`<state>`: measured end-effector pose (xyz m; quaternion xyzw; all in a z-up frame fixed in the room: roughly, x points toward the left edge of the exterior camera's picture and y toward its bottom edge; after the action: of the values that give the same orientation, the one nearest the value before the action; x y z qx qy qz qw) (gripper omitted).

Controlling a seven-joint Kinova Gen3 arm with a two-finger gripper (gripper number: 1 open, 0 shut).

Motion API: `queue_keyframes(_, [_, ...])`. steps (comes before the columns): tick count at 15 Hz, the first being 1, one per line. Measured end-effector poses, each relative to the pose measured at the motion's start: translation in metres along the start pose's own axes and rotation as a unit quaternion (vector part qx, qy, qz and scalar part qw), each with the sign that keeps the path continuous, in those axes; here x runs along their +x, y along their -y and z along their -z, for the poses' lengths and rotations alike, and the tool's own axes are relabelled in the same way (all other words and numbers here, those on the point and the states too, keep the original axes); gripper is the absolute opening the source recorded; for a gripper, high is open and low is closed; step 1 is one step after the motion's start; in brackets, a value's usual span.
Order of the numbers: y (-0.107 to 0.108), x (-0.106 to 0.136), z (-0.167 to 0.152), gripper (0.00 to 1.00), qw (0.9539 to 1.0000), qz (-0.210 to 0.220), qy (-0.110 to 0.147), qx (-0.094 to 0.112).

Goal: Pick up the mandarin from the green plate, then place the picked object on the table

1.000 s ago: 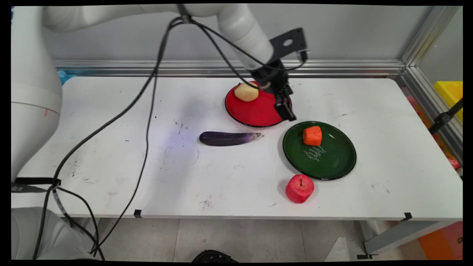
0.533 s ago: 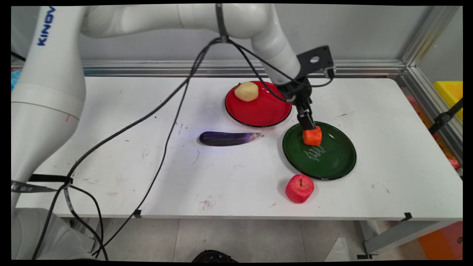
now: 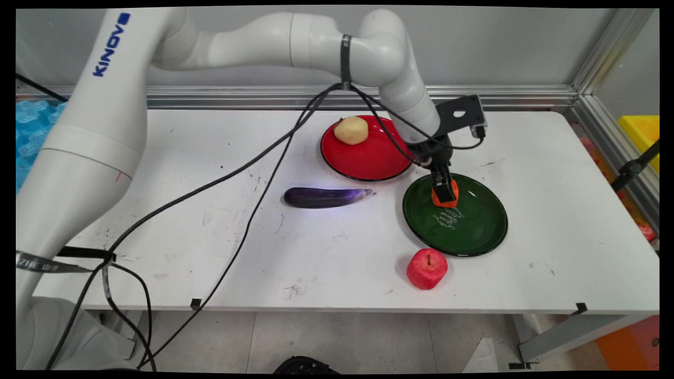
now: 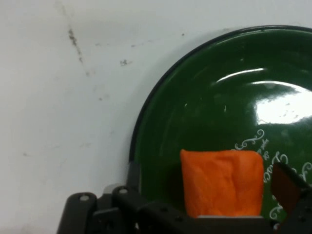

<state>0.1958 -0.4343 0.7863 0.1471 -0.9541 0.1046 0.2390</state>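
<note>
Two plates on the table, one red plate (image 3: 368, 158) and one green plate (image 3: 474, 226); one yellow potato (image 3: 351, 130); one orange block (image 3: 441, 198); one purple eggplant (image 3: 324, 197); one red apple (image 3: 426, 268); one black gripper (image 3: 445, 192) over it all.
</note>
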Motion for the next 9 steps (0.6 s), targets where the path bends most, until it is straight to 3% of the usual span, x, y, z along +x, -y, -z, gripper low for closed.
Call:
queue_keyframes(5, [-0.003,-0.001,-0.021,1.0,0.9999,0.002,0.003,-0.012])
queue_keyframes(6, [-0.004,-0.001,-0.022,0.0,0.9999,0.002,0.003,-0.014])
queue_keyframes(9, [-0.008,0.0,-0.024,0.0,0.9997,0.003,0.002,-0.023])
